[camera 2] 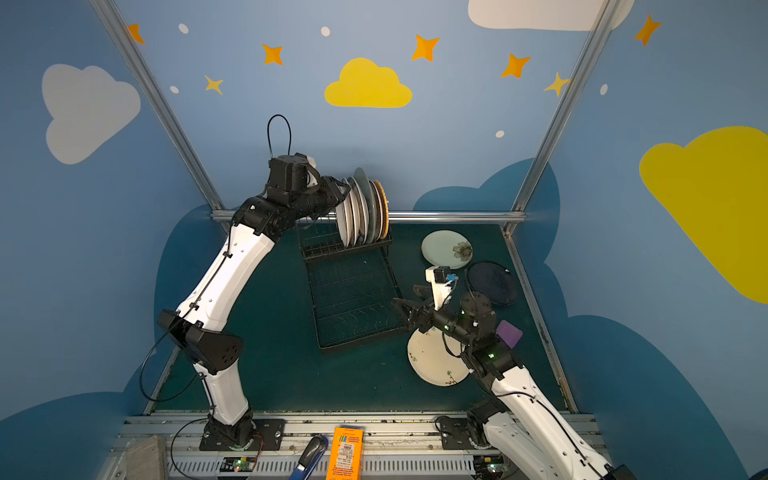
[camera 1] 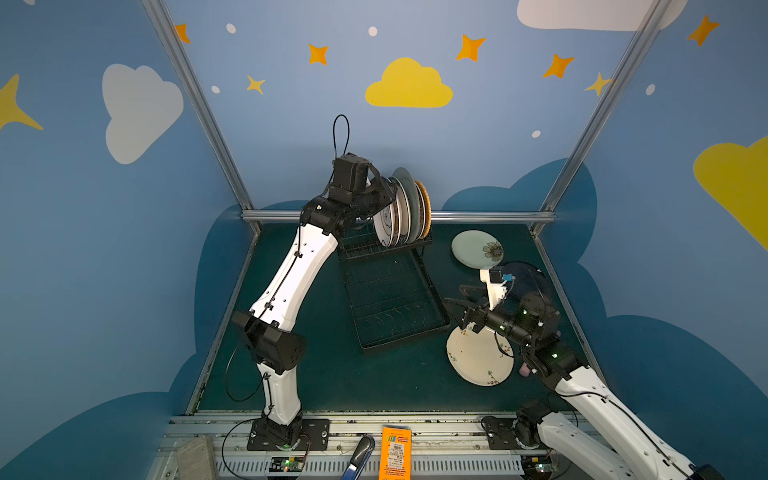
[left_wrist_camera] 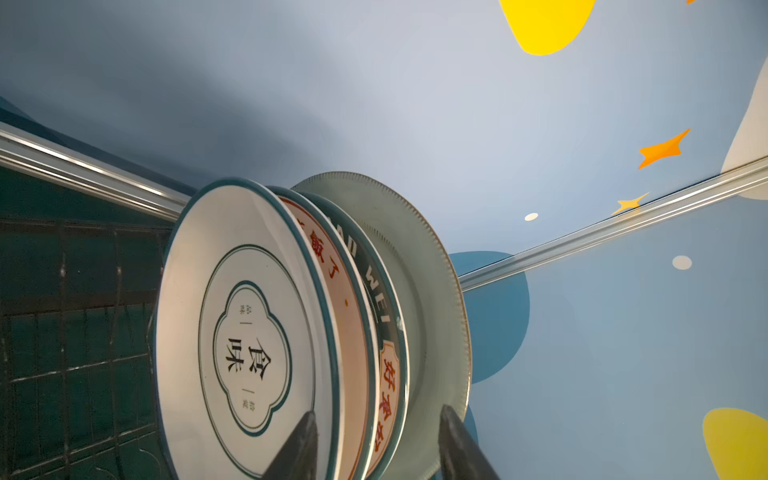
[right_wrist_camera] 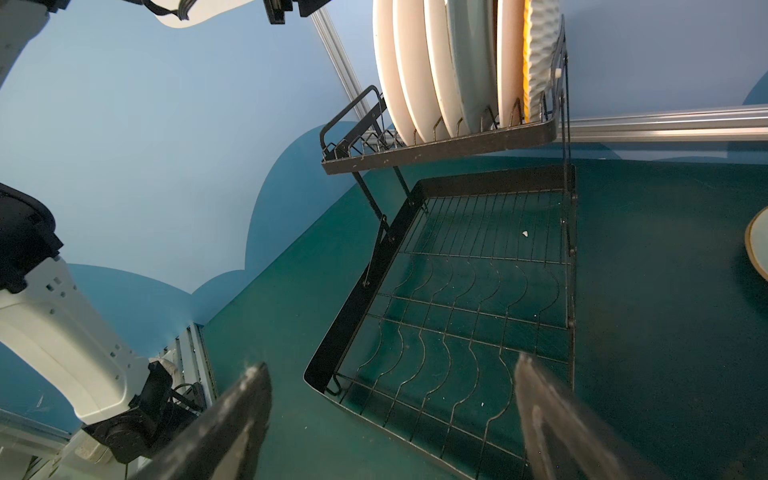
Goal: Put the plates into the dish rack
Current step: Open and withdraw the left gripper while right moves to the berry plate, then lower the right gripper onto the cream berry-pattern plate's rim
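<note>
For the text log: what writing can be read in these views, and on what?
"食味": centre of the nearest racked plate.
"WEI": dark rim of the third plate.
Red characters on the second plate rim: partly hidden.
Print on the orange packet at the front: too small.

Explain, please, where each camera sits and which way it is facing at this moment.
Top views: high at the front, side by side, looking down and back at the dish rack; left arm and right arm show.
Left wrist: on the raised left arm, facing the racked plates; left gripper fingertips show.
Right wrist: low over the table, facing across the rack's tray; right gripper fingertips and the left arm show.
Shared: both wrist views see the racked plates.
</note>
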